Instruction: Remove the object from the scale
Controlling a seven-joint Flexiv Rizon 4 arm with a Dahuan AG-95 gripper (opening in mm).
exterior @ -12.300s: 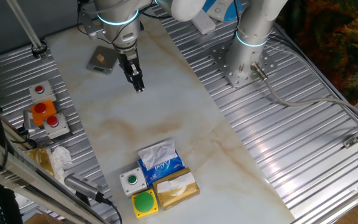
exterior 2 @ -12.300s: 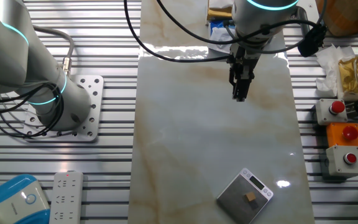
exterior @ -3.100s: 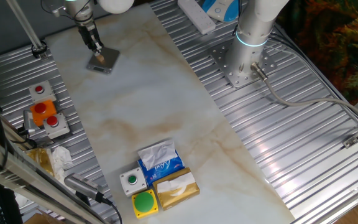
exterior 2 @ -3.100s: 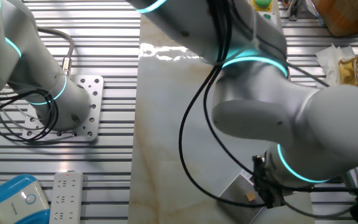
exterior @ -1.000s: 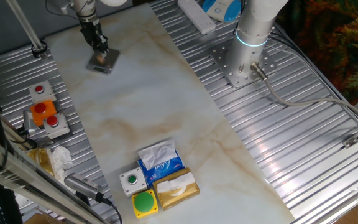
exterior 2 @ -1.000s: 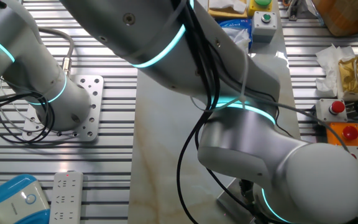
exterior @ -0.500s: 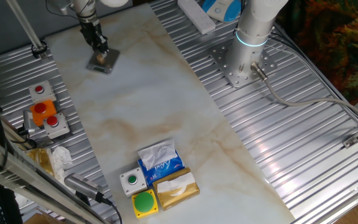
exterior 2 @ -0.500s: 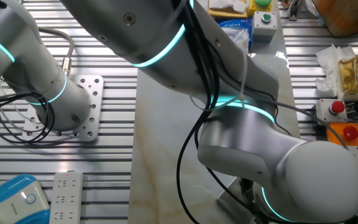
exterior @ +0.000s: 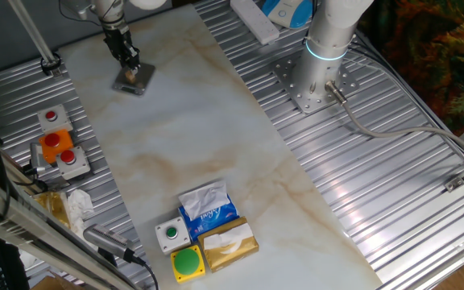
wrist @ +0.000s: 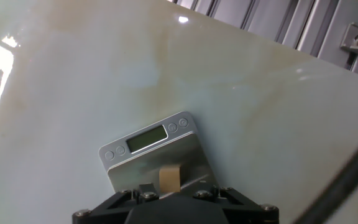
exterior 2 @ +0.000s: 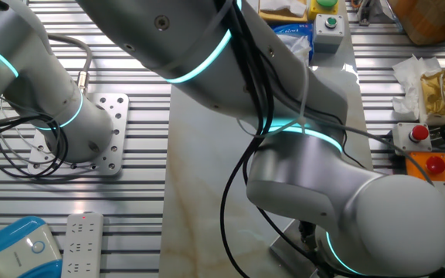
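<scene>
object (wrist: 169, 177) upright-oblong on scale (wrist: 157, 155), gripper (exterior: 132, 64) seemingly around it

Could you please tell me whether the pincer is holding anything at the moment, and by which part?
It cannot be told. The pincer is down over the small tan-brown nugget on the flat grey metallic scale, but no view shows clearly whether its fingertips grip it.

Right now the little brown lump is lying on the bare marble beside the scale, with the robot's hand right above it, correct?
Not quite. The hand view shows the brown lump resting on the scale, on its silver top, not on the marble. The hand does sit right above it.
</scene>
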